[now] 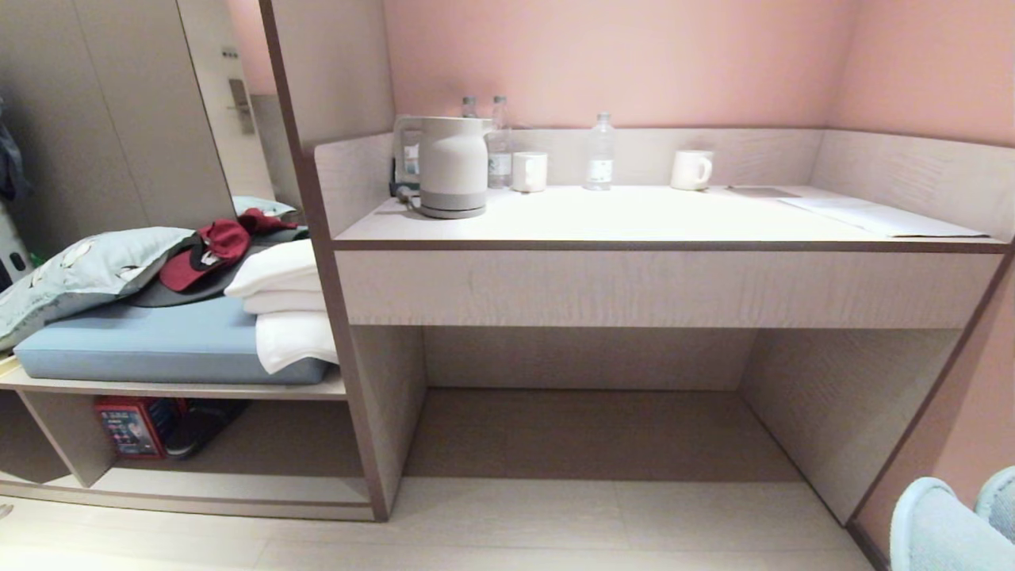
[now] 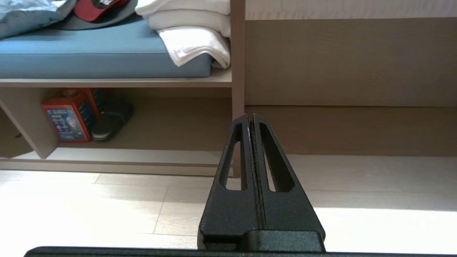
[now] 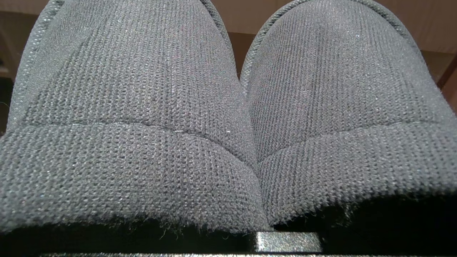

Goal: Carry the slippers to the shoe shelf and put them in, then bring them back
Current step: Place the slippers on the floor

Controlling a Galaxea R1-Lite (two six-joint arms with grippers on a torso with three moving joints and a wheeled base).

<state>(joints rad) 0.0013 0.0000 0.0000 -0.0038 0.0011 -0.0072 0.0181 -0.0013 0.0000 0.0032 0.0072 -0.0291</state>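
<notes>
While our right claw, pinched closed, holds them close before its camera, we see the pair of light blue-grey knitted-fabric slippers side by side, rounded toes outward; our left claw hangs pressed together.

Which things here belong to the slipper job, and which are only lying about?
For the job:
- slippers, side by side at the right gripper
- shoe shelf, low on the left
- left gripper, shut and empty

Only lying about:
- kettle, two mugs, bottles on the desk
- red cap, pillow, folded towels
- red box
</notes>
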